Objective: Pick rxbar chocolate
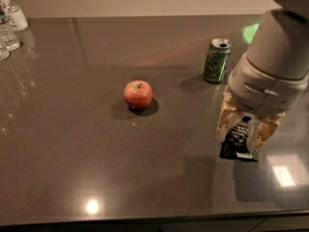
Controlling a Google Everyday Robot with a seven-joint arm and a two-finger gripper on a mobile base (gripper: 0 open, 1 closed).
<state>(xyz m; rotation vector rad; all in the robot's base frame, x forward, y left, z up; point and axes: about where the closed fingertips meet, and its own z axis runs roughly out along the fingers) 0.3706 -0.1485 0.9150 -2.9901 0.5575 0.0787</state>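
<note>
The rxbar chocolate (236,143), a flat black wrapper with white lettering and a small white label at its lower end, hangs between the fingers of my gripper (244,129) at the right of the dark table (96,168). The gripper is shut on the bar's upper part and holds it a little above the table; its shadow lies below and to the right. The tan fingers (227,121) point down. My large white arm (275,66) is above the bar's top end.
A green soda can (216,60) stands upright just behind and to the left of the gripper. A red apple (138,94) sits mid-table. Clear water bottles (8,25) stand at the far left corner. The table's front edge runs along the bottom.
</note>
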